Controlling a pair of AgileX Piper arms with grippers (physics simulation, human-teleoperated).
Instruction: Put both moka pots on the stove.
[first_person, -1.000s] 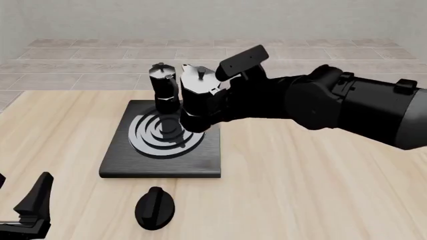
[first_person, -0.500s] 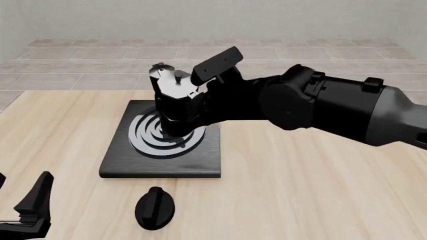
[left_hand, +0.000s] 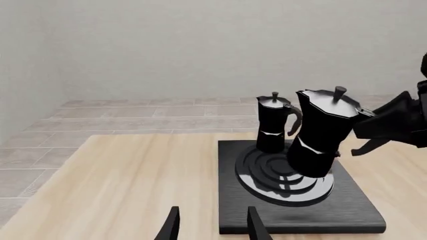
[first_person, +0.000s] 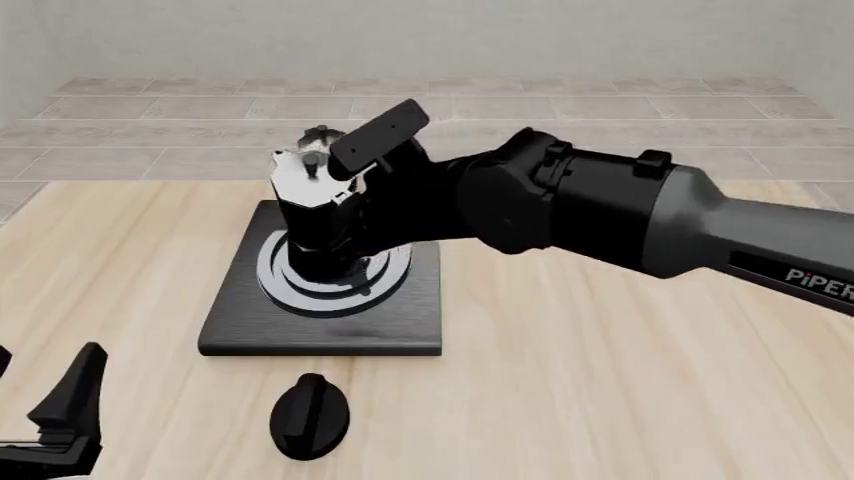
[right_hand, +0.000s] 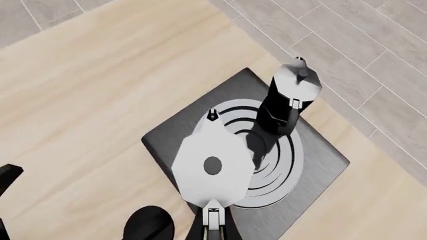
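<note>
A: Starting at the left: left gripper (first_person: 60, 420) parked low at the near-left corner of the table (first_person: 627, 380), fingers apart, nothing between them. Well clear of the work, presumably to leave room.

B: Agreed. Just right of that, near the front edge, a black oval knob (first_person: 310, 415) lying flat on the wood, apart from the slab. No part in this step, by the look of it.

A: Then the stove (first_person: 267, 320), flat and square, silver rings toward its far half. One moka pot (left_hand: 272, 122) upright on the far part of the rings, mostly hidden in the front view behind the other.

B: Second moka pot (first_person: 314, 215) over the near-right part of the rings, tilted, base seemingly just above the metal in the left wrist view. Hard to say whether touching.

A: Held by the handle side, seen from above in the right wrist view. Right gripper (first_person: 387, 200) closed on it, reaching in from the right. Likely kept off-centre to avoid knocking the standing pot.

B: Next, probably: level it, lower straight down, release. Risk: tipping on release, or clipping its neighbour.
</note>
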